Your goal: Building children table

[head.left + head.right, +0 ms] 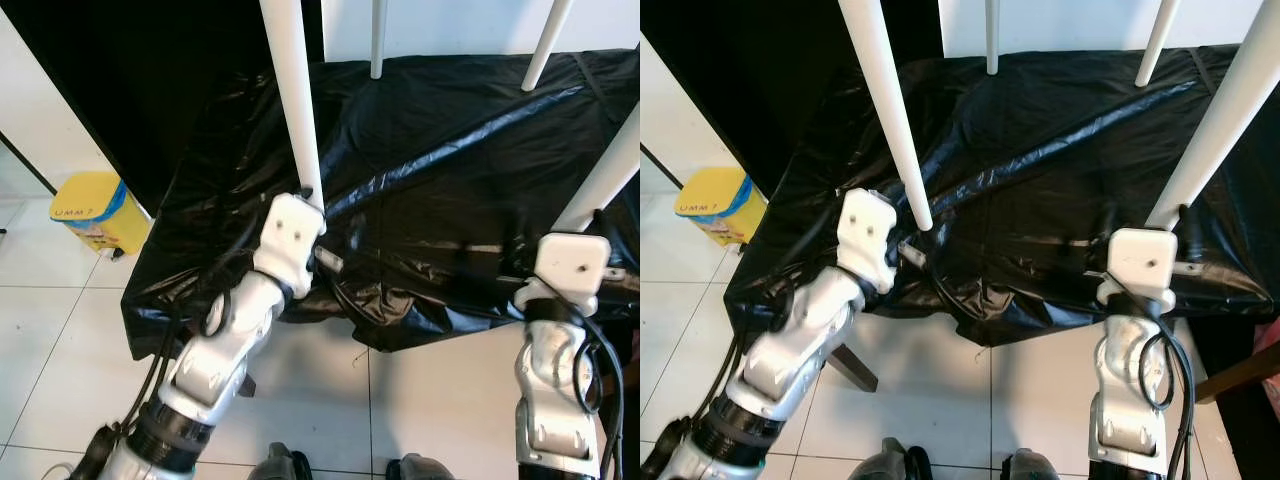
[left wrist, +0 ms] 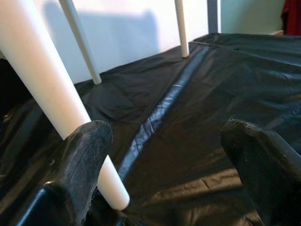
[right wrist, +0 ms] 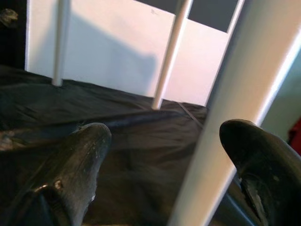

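White tiled floor, white wall, and 1 yellow bin standing at left.

Four white table legs – one yellow bin.

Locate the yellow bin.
The yellow bin sits on the tiled floor at the robot's far left, beside the black-covered table.

yellow bin, perhaps plastic, tiled floor
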`<state>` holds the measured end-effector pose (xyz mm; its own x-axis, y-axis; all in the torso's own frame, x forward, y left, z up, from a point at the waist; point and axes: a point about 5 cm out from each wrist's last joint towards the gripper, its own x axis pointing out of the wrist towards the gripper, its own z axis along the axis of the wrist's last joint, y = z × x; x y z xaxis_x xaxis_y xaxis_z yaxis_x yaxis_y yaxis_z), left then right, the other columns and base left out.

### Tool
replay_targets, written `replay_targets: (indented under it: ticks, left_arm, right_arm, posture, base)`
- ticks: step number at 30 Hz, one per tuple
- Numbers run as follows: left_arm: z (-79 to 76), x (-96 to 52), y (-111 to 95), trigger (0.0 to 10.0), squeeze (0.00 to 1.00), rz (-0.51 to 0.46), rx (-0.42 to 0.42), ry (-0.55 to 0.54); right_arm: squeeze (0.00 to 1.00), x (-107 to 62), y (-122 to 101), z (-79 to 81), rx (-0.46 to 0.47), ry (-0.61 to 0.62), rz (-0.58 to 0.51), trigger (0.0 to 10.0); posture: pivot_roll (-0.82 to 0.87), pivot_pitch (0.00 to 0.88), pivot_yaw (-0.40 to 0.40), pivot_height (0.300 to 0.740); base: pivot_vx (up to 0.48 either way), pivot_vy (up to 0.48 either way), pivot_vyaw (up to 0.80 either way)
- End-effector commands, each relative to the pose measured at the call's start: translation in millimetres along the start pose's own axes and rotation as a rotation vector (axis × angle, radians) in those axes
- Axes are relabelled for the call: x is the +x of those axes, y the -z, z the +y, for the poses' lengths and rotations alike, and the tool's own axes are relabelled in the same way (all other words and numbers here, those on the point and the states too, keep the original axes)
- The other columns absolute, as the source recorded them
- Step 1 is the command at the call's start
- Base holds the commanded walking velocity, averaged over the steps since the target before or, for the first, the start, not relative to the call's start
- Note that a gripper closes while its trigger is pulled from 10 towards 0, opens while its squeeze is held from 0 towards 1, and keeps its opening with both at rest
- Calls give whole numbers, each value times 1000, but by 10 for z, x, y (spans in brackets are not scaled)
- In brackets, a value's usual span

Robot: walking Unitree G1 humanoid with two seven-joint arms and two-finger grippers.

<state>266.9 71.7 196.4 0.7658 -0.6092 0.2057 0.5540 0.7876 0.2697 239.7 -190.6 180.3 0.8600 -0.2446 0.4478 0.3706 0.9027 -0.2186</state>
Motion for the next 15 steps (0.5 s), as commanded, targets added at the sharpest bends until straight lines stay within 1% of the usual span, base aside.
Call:
replay_targets:
  ticks: [1,2,3,4,5,9,10,11,12,13,14,15]
  left_arm:
    - [-56,-90,25,10000,0,-8,18,55]
    - [-74,-147,73,10000,0,5,11,64]
    - [-74,-147,73,10000,0,5,11,64]
    - [-84,-200,120,10000,0,23,5,66]
    - [-84,-200,120,10000,0,23,5,66]
    - [-130,-386,242,10000,0,68,-30,93]
    - [-130,-386,242,10000,0,68,-30,93]
    - [-140,-423,268,10000,0,76,-38,100]
    - [-140,-423,268,10000,0,76,-38,100]
    - [-154,-471,311,10000,0,86,-56,110]
    - [-175,-540,374,10000,0,103,-72,130]
    - [-175,-540,374,10000,0,103,-72,130]
  right_arm:
    - [0,-113,49,70,45,-67,16,10000]
    - [0,-182,82,107,69,-114,31,10000]
    - [0,-182,82,107,69,-114,31,10000]
    - [0,-243,120,144,102,-159,56,10000]
    - [0,-243,120,144,102,-159,56,10000]
    - [0,-401,203,274,196,-363,101,10000]
    - [0,-401,203,274,196,-363,101,10000]
    - [0,-436,223,305,217,-418,113,10000]
    - [0,-436,223,305,217,-418,113,10000]
    - [0,-473,263,327,238,-472,134,10000]
    - [0,-529,309,356,254,-556,151,10000]
    - [0,-529,309,356,254,-556,151,10000]
  posture:
    - [-111,102,39,740]
    - [-111,103,39,740]
    - [-111,103,39,740]
    - [-110,105,38,740]
    - [-110,105,38,740]
    - [-108,105,39,740]
    - [-108,105,39,740]
    - [-107,104,39,740]
    - [-107,104,39,740]
    - [-105,103,38,740]
    - [-103,103,38,740]
    - [-103,103,38,740]
  base:
    - [0,0,0]
    - [0,0,0]
    - [0,0,0]
    - [0,0,0]
    - [0,0,0]
    - [0,0,0]
    - [0,0,0]
    - [0,0,0]
    - [0,0,0]
    - [0,0,0]
    - [0,0,0]
    - [0,0,0]
